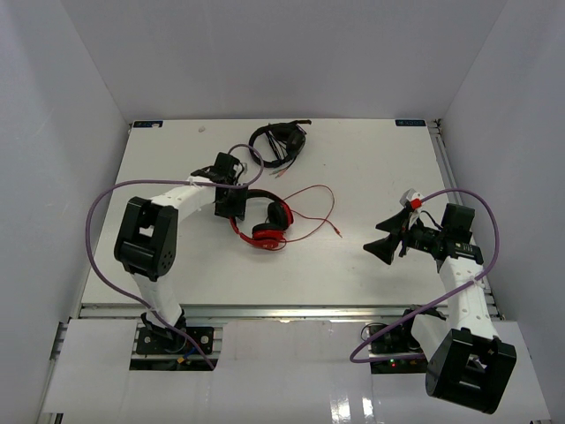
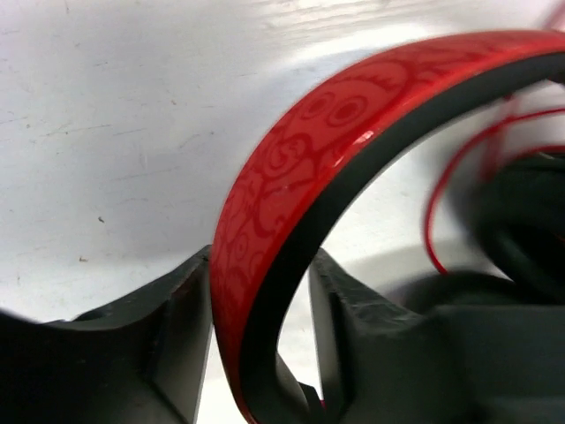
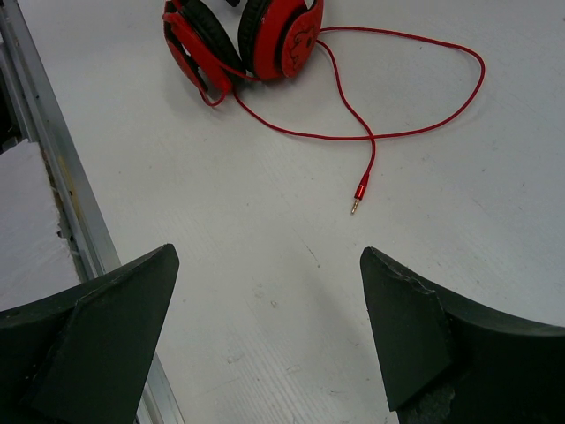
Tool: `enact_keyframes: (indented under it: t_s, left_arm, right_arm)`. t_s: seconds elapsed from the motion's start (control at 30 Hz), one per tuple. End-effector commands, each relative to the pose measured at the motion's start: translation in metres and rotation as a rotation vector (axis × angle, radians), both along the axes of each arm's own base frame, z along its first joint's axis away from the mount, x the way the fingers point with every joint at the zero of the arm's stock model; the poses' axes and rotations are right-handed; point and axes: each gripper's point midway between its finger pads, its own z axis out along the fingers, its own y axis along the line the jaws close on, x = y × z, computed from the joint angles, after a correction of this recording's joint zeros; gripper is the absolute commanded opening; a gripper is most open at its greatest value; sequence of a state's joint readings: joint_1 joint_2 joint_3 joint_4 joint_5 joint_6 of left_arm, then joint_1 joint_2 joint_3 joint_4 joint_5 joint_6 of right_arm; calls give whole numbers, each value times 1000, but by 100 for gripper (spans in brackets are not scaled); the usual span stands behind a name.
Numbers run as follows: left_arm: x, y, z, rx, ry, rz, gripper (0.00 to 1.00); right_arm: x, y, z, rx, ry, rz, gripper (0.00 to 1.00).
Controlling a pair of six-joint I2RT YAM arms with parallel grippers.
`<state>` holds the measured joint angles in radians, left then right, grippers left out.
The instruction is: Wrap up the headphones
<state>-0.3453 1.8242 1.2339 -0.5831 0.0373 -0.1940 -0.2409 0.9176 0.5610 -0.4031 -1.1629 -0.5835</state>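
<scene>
Bright, even overhead light on the white table point(image 1: 371, 159); shadows beneath the arms are faint and soft. The glossy near panel point(image 1: 353, 402) shows pale glare. Left wrist view: headphones point(image 2: 291, 177) very close, a thin highlight along the band, the cable point(image 2: 430, 221) and right edge blurred. Right wrist view: sharp, the fingers point(image 3: 97, 336) dark and slightly soft.

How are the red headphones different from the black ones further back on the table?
The red headphones are bright red, while the black headphones are dark all over. The red headphones lie near the middle, with their headband between the fingers of the left tool. The black headphones lie near the far edge, with the left tool near them. Both are over-ear pairs resting on the white table.
</scene>
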Motion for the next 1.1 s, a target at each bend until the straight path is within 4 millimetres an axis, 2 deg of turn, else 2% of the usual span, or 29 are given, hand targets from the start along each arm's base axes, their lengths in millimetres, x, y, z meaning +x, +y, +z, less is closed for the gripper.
enact_keyframes:
  t_s: [0.0, 0.23, 0.37, 0.5, 0.63, 0.7, 0.97, 1.07]
  left_arm:
    - [20, 16, 1, 127, -73, 22, 48]
    - [29, 22, 0, 181, -104, -4, 31]
    - [34, 19, -4, 181, -101, -30, 23]
    - [38, 11, -11, 155, -85, -55, 25]
    - [38, 6, -23, 139, -54, -69, 38]
    - [40, 5, -27, 142, -46, -73, 40]
    - [61, -5, -30, 131, -69, -113, 41]
    - [65, -9, -30, 123, -84, -140, 34]
  right_arm:
    - [2, 1, 15, 6, -48, 22, 90]
    - [1, 2, 16, 10, -49, 27, 90]
    - [1, 2, 15, 9, -47, 24, 90]
    - [1, 2, 15, 8, -46, 25, 90]
    - [2, 1, 14, 7, -44, 23, 90]
    - [2, 1, 15, 7, -46, 23, 90]
    - [2, 1, 13, 7, -38, 22, 90]
    - [2, 1, 12, 5, -39, 22, 90]
